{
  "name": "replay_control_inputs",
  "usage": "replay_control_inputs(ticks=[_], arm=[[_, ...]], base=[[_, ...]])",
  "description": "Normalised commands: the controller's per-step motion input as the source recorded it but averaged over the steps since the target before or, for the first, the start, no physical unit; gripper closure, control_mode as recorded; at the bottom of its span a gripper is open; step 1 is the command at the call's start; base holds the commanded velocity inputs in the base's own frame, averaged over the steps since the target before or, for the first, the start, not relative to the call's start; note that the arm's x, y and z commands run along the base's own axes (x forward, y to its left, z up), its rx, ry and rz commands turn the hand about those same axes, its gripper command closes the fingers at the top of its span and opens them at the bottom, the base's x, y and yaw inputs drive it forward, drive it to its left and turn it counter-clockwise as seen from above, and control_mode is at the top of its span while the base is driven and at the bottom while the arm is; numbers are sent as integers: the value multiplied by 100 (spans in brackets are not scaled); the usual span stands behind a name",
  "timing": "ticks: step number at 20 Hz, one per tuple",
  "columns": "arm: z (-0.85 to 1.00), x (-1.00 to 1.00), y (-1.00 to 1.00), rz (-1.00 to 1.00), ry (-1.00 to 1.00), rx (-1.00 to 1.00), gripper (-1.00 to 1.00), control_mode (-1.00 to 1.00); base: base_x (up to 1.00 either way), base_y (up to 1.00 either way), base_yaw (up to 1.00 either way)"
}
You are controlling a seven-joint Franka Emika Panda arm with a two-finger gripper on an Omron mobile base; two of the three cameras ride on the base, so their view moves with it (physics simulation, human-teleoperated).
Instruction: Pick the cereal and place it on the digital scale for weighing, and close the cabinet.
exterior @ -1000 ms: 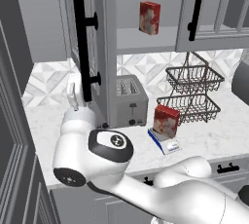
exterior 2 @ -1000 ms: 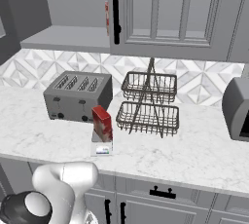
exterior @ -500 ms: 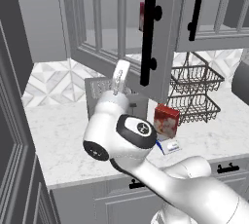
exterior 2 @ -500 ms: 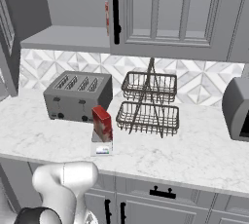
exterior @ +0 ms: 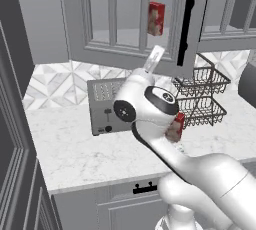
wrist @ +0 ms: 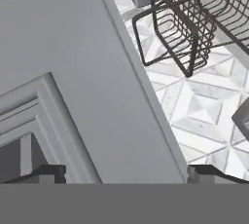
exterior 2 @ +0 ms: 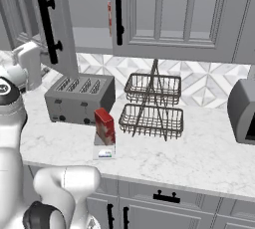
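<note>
The cereal (exterior 2: 105,126), a small red box, stands upright on the digital scale (exterior 2: 103,152) in front of the toaster; in the left base view the cereal (exterior: 176,125) peeks out from behind my arm. A look-alike red box (exterior: 156,18) sits on the cabinet's shelf. The cabinet's left door (exterior: 125,19) with its black bar handle (exterior: 189,24) stands partly open. My gripper (exterior: 154,58) is open and held against that door's lower face. In the hand view the door panel (wrist: 87,86) lies just beyond the gripper (wrist: 124,173), with nothing between the fingers.
A grey toaster (exterior 2: 79,98) and a two-tier wire basket (exterior 2: 152,106) stand at the back of the marble counter (exterior 2: 199,153). A grey appliance (exterior 2: 244,111) sits at the far right. Base drawers with short black handles run along the counter's front.
The hand has swung to the right along with the cabinet's left door, which has turned well toward shut. The cereal and scale have not moved.
</note>
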Motion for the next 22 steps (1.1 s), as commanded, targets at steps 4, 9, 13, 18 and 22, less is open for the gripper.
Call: replay_control_inputs(ticks=[4,9,13,18,22], arm=[[52,49,-54,0,6,22,-100,-100],[21,64,-66,11,8,24,-100,-100],[7,67,-71,17,10,24,-100,-100],[6,53,-55,18,6,18,-100,-100],[0,67,-7,15,-2,1,-100,-100]], base=[[0,0,0],[0,0,0],[0,0,0],[0,0,0],[0,0,0]])
